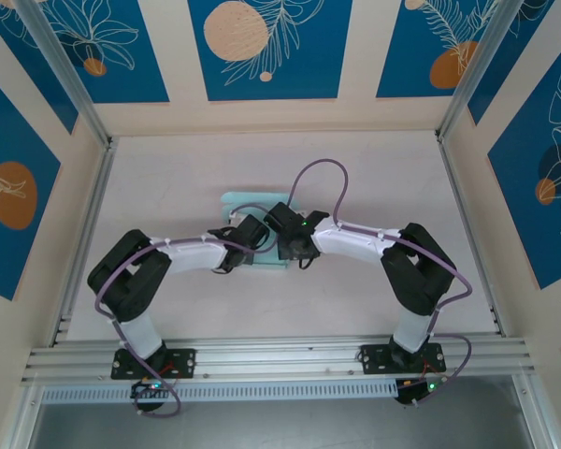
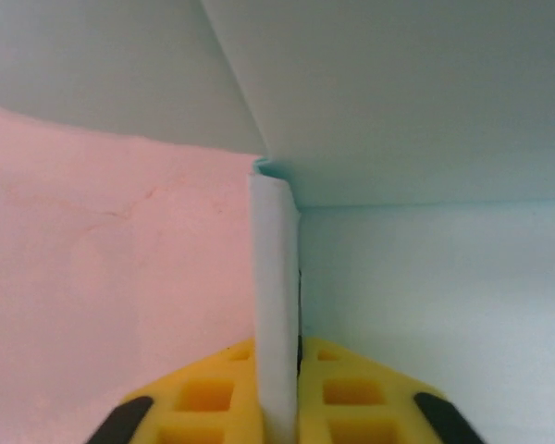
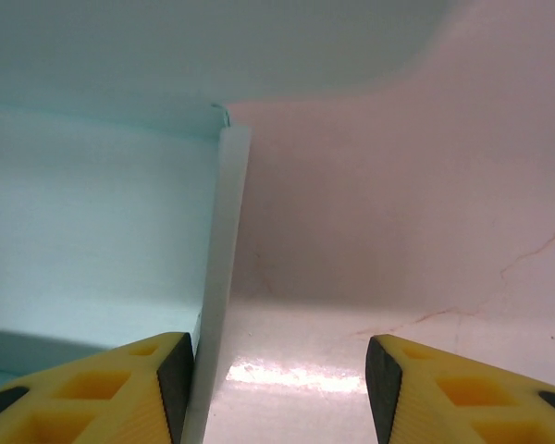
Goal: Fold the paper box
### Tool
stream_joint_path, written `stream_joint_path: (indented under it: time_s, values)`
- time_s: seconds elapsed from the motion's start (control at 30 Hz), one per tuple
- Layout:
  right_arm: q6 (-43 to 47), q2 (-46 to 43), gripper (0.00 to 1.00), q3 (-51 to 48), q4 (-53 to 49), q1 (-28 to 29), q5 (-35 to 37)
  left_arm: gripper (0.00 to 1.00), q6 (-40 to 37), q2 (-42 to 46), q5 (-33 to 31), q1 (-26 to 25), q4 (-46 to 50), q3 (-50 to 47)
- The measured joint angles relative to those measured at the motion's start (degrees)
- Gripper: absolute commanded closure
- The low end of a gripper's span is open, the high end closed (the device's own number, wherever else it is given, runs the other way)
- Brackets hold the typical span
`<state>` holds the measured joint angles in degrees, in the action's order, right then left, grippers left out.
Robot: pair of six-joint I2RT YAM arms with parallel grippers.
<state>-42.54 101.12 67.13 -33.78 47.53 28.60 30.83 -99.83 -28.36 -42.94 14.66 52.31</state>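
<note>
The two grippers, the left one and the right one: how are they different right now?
The left gripper has its fingers shut tight on an upright wall of the paper box; the right gripper has its fingers wide apart, gripping nothing. The left gripper's wall fills its gap; the right gripper's wall stands beside one finger, far from the other. Both have yellow fingers and sit right at the box.

Lab cell: aluminium rails point(image 1: 271, 355), printed panels point(image 1: 262, 47)
</note>
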Motion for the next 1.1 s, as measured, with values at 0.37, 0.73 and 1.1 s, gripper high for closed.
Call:
stream_joint_path:
  time_s: [0.37,0.73,1.1]
  values:
    - [-1.8,-3.4,0.46,-0.7,-0.4,-0.4,0.9,0.89,-1.3,-3.9,-4.4,-0.2,3.8,4.2]
    - [-2.5,-6.0,0.46,-1.6,-0.4,-1.1,1.0,0.92,-0.9,-5.8,-8.8,-0.6,6.6,5.8]
    - [-3.1,-8.5,0.46,-2.4,-1.2,-1.8,1.1,0.68,-1.3,-6.2,-9.8,-0.8,8.4,6.6]
